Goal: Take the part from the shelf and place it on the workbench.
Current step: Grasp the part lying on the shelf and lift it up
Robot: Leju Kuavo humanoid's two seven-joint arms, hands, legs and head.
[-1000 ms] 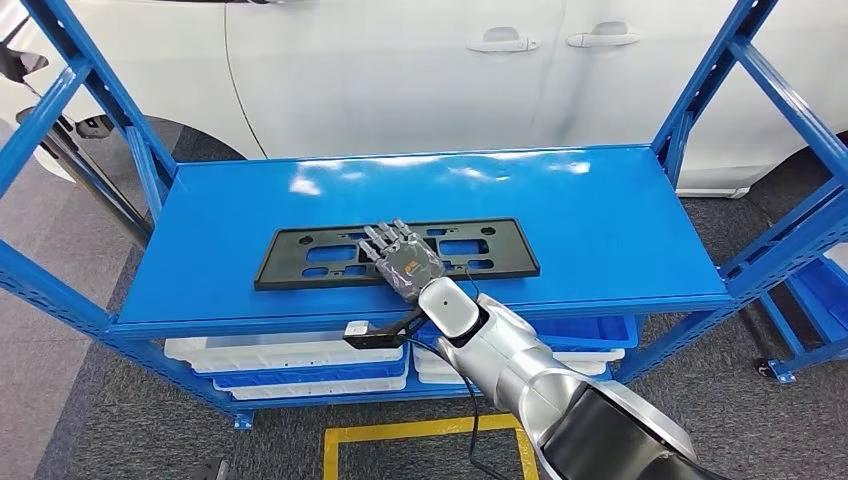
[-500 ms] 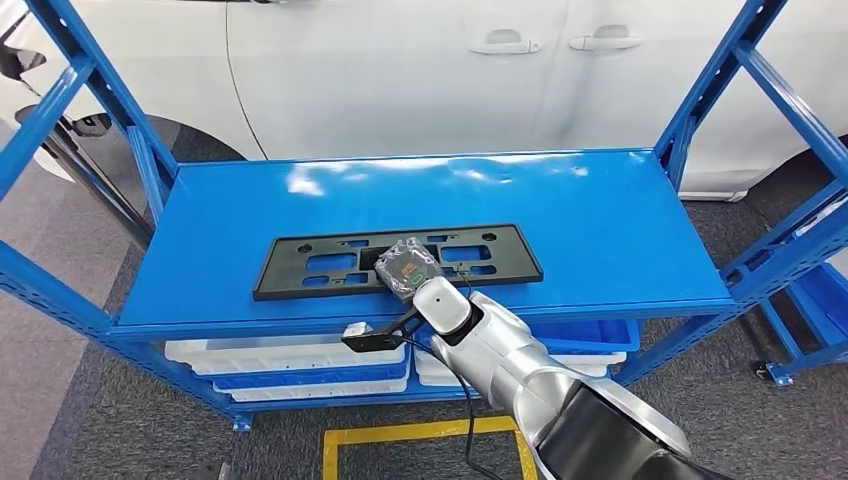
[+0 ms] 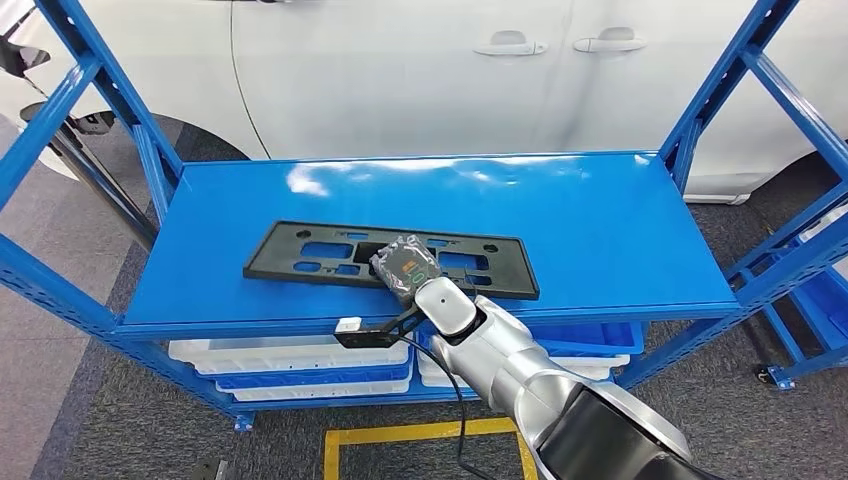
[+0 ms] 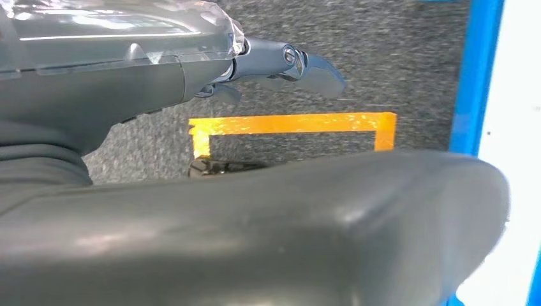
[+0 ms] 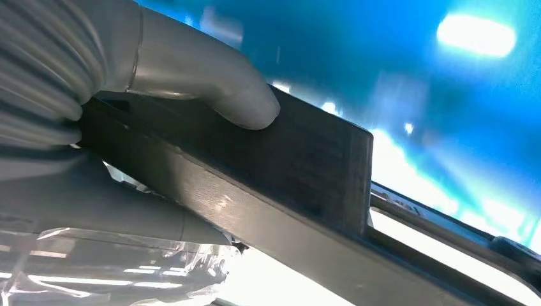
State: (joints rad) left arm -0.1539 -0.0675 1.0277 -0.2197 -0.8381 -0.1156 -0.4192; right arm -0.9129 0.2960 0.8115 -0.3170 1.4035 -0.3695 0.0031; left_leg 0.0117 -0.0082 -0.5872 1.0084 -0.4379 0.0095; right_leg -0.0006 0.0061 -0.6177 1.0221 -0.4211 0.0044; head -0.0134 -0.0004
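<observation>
No text, number or brand can be read anywhere. The back of the right robot hand (image 3: 408,267) bears a small orange and green mark, too blurred to read.

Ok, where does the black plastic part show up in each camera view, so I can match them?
Head view: the black part lies long across the blue shelf, with the right hand gripping its middle.
Right wrist view: the part runs as a dark bar across the picture, the thumb pressed on it.
Left wrist view: not in it.
Shared landmark: the blue shelf surface behind the part.
</observation>
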